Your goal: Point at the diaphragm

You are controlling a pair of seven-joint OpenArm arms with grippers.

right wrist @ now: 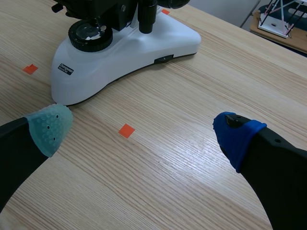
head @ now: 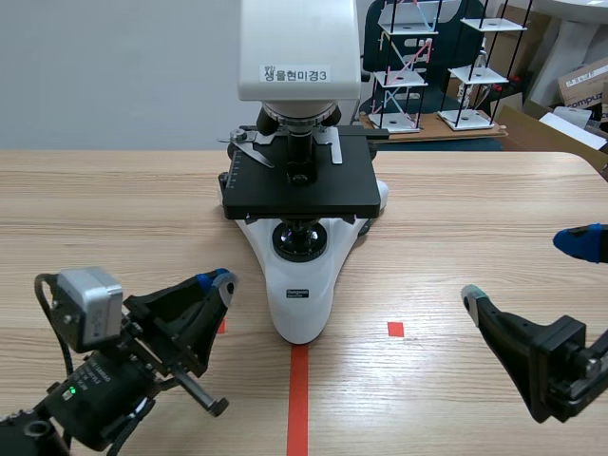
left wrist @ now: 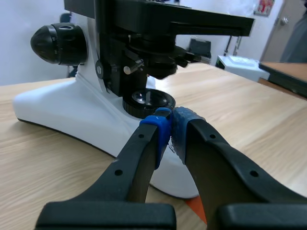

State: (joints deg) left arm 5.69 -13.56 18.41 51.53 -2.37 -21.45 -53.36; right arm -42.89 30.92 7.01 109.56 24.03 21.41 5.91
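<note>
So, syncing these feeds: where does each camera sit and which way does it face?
Scene view: between the arms, facing the microscope; left gripper and right gripper show low.
Left wrist view: low beside the microscope, looking under its stage; own gripper shut.
Right wrist view: above the table, facing the microscope's base; own gripper open.
Shared: the base lens.

Lab, microscope [head: 302, 285] on wooden table [head: 475, 218], rod models [head: 404, 71] behind

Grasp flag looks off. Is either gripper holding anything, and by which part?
Nothing is held. The left gripper is shut, its pads together on nothing, near the microscope. The right gripper is open above the table.
</note>
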